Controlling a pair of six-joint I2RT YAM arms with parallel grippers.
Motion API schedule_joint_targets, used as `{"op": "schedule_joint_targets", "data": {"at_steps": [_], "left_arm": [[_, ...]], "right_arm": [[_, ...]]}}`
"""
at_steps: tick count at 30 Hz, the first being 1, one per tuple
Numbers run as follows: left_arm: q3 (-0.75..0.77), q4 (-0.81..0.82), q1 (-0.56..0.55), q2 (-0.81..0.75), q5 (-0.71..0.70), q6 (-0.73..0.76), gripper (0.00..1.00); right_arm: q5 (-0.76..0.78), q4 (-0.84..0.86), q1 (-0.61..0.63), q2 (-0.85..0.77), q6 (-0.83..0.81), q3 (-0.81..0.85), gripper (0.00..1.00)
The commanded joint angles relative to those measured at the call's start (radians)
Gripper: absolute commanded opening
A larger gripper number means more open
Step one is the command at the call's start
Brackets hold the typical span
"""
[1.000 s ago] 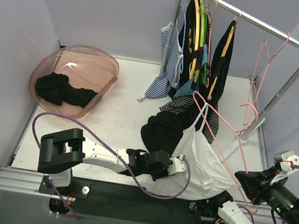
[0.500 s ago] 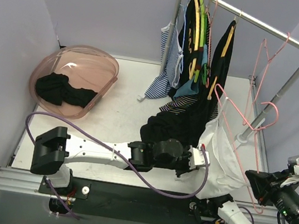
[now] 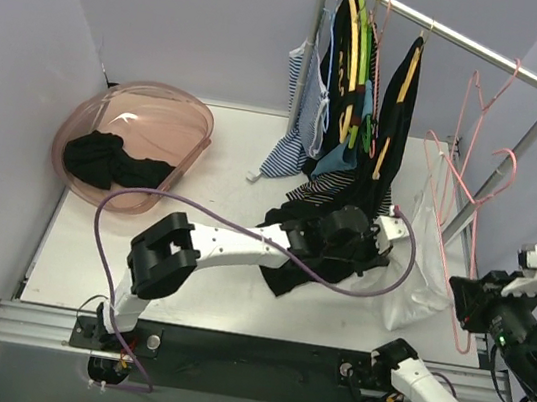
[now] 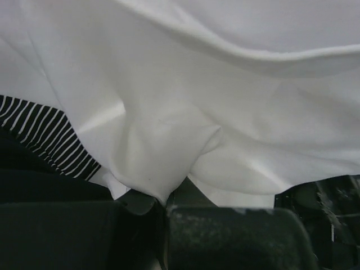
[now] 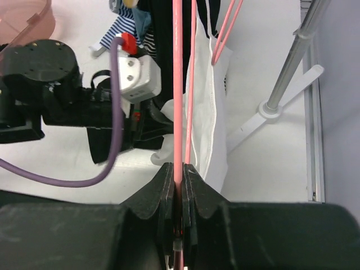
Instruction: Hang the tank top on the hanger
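The white tank top (image 3: 418, 269) hangs off the table at the right, draped along the pale-pink hanger (image 3: 458, 336). My left gripper (image 3: 391, 242) reaches across from the left and is shut on a fold of the top; in the left wrist view (image 4: 163, 198) the white cloth (image 4: 225, 112) fills the frame. My right gripper (image 3: 466, 301) is shut on the hanger's thin bar (image 5: 178, 112), holding it raised beside the rack; it shows in the right wrist view (image 5: 178, 171). There the top (image 5: 209, 107) hangs just right of the bar, its strap over a hanger arm.
A black garment (image 3: 301, 251) and a striped top (image 4: 45, 140) lie under my left arm. The clothes rack (image 3: 455, 35) holds several garments and a spare pink hanger (image 3: 479, 111); its pole (image 5: 287, 62) stands close to the right. A pink basket (image 3: 142, 101) with dark clothes sits far left.
My left gripper has swung right and away from me with the top. My right gripper has lifted the hanger up toward the rack, and the top has risen off the table.
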Motion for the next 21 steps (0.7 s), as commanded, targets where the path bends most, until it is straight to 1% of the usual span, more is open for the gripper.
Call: {"op": "schedule_joint_targets", "data": {"at_steps": [1, 2, 3, 4, 6, 8, 9, 10, 11, 12, 13, 14, 15, 16, 17, 18, 20, 21], "left_arm": [[0.133, -0.009, 0.031, 0.061, -0.025, -0.076, 0.14], [0.14, -0.022, 0.034, 0.066, -0.036, -0.086, 0.26], [0.141, -0.029, 0.039, 0.068, -0.044, -0.087, 0.42], [0.136, -0.033, 0.04, 0.063, -0.062, -0.083, 0.61], [0.105, -0.036, 0.04, 0.025, -0.065, -0.073, 0.74], [0.032, -0.025, 0.042, -0.012, -0.064, -0.067, 0.86], [0.007, -0.022, 0.043, -0.058, -0.061, -0.064, 0.89], [-0.052, -0.022, 0.045, -0.084, -0.055, -0.057, 0.91], [-0.079, -0.022, 0.046, -0.11, -0.048, -0.05, 0.97], [-0.114, -0.022, 0.046, -0.165, -0.044, -0.043, 0.97], [-0.146, -0.023, 0.046, -0.196, -0.029, -0.032, 0.97], [-0.213, -0.025, 0.046, -0.228, -0.025, -0.029, 0.97], [-0.247, -0.023, 0.046, -0.294, -0.025, -0.026, 0.98], [-0.281, -0.02, 0.043, -0.328, -0.021, -0.027, 0.97], [-0.354, -0.023, 0.045, -0.363, -0.024, -0.027, 0.97], [-0.39, -0.023, 0.046, -0.435, -0.031, -0.027, 0.97], [-0.464, -0.029, 0.048, -0.507, -0.054, -0.027, 0.97], [-0.528, -0.033, 0.051, -0.576, -0.079, -0.027, 0.97]], "right_arm": [[0.089, 0.145, -0.005, 0.082, 0.058, -0.034, 0.0], [0.094, 0.163, -0.005, 0.089, 0.064, -0.042, 0.0], [0.102, 0.179, -0.006, 0.109, 0.069, -0.049, 0.0], [0.111, 0.206, -0.006, 0.12, 0.075, -0.051, 0.0], [0.148, 0.226, -0.006, 0.161, 0.086, -0.046, 0.0], [0.157, 0.265, -0.006, 0.184, 0.096, -0.043, 0.0], [0.169, 0.277, -0.006, 0.21, 0.104, -0.043, 0.0], [0.18, 0.298, -0.006, 0.223, 0.11, -0.043, 0.0], [0.194, 0.308, -0.006, 0.235, 0.122, -0.043, 0.0], [0.224, 0.315, -0.005, 0.259, 0.128, -0.04, 0.0], [0.237, 0.329, -0.006, 0.273, 0.132, -0.036, 0.0], [0.243, 0.34, -0.006, 0.286, 0.129, -0.025, 0.0], [0.261, 0.349, -0.006, 0.309, 0.124, -0.022, 0.0], [0.266, 0.38, -0.006, 0.318, 0.118, -0.017, 0.0], [0.275, 0.392, -0.006, 0.333, 0.109, -0.004, 0.0], [0.286, 0.404, -0.008, 0.361, 0.09, 0.006, 0.0], [0.307, 0.441, -0.009, 0.411, 0.072, 0.035, 0.0], [0.31, 0.466, -0.011, 0.427, 0.058, 0.047, 0.0]]}}
